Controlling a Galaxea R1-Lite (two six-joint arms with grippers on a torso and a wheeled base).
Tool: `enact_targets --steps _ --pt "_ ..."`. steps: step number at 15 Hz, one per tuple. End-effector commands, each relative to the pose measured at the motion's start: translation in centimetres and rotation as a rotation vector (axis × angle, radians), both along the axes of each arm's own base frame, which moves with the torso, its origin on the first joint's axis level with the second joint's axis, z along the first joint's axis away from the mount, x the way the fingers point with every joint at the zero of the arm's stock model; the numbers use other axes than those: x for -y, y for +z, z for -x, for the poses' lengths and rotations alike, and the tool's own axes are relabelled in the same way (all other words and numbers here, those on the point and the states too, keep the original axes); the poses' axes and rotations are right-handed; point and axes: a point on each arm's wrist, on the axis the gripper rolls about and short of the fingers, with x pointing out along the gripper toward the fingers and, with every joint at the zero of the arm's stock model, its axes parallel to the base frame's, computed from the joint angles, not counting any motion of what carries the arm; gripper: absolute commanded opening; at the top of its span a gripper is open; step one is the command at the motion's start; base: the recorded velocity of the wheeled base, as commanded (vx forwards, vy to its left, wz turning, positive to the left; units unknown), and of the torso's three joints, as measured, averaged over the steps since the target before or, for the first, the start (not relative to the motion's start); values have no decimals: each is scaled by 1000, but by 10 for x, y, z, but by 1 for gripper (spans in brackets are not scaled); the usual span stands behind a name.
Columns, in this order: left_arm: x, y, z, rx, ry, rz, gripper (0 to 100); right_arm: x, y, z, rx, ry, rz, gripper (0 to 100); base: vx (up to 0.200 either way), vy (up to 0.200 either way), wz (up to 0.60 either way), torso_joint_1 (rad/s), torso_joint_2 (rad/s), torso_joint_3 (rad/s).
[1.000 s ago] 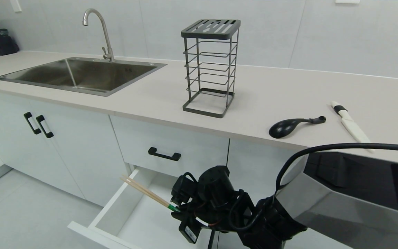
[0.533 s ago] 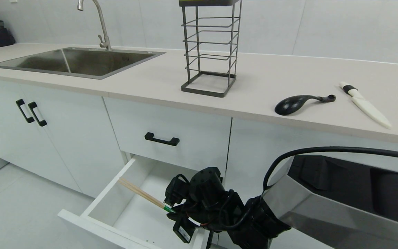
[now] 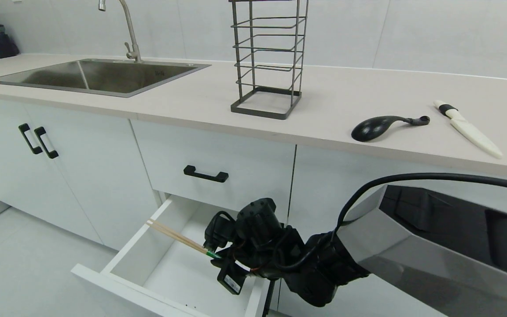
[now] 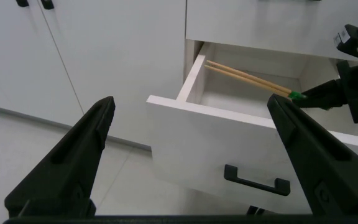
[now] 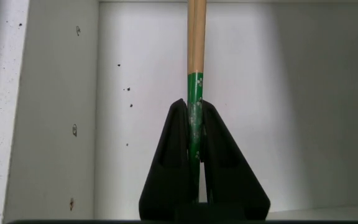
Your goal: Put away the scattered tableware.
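Note:
A pair of wooden chopsticks (image 3: 176,237) with green ends is clamped in my right gripper (image 3: 215,256), which is shut on the green ends (image 5: 195,93). They stick out over the open white drawer (image 3: 121,264), their tips above its left wall. In the left wrist view the chopsticks (image 4: 247,78) lie across the drawer (image 4: 229,118) opening. My left gripper (image 4: 191,102) stands open in front of the drawer's front panel, holding nothing. A black spoon (image 3: 374,126) and a white knife (image 3: 467,128) lie on the counter at the right.
A dark wire rack (image 3: 267,57) stands mid-counter, and a steel sink (image 3: 95,75) with a tap is at the left. A shut drawer with a black handle (image 3: 205,175) sits above the open one. Cabinet doors are to the left.
The head camera has moved, so the whole scene has shifted. My right gripper still holds the chopsticks over the drawer, and has moved only slightly.

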Motion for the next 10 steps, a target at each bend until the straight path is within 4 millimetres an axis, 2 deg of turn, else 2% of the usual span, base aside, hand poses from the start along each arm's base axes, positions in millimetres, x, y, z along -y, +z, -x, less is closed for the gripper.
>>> enact_targets --steps 1,4,10 --pt "0 0 0 -1 0 0 100 -3 10 -2 39 17 -7 0 0 0 0 0 0 0" --pt "0 0 0 -1 0 0 100 -4 2 -7 34 -24 72 0 0 0 0 0 0 0" --pt "0 0 0 -1 0 0 100 -21 -21 -19 29 -47 115 0 0 0 0 0 0 0"
